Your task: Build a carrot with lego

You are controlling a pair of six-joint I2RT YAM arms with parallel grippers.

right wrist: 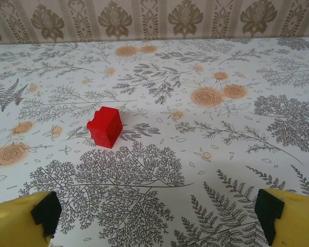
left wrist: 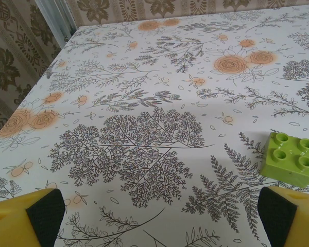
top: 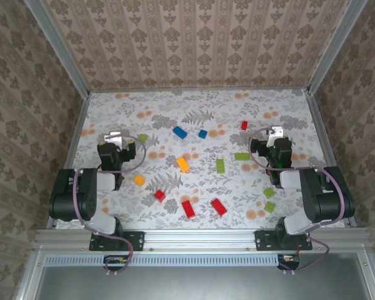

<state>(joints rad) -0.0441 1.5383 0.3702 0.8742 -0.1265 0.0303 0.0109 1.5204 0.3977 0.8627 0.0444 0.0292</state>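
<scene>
Lego bricks lie scattered over the floral table [top: 194,112]. In the top view I see a blue oblong brick [top: 179,132], a blue square one [top: 202,134], an orange oblong [top: 183,164], an orange square [top: 139,180] and several red and green ones. My left gripper [top: 115,135] [left wrist: 162,229] is open and empty, low over the table, with a green square brick [left wrist: 291,158] [top: 142,137] just ahead of its right finger [left wrist: 291,218]. My right gripper [top: 275,133] [right wrist: 159,224] is open and empty. A small red brick [right wrist: 105,126] [top: 244,125] lies ahead of it, to the left.
Near the front edge lie a red square brick [top: 159,195] and two red oblongs [top: 188,209] [top: 219,206]. Green bricks [top: 220,165] [top: 242,156] [top: 269,192] [top: 269,206] lie at centre and by the right arm. Patterned walls [top: 194,44] close off three sides.
</scene>
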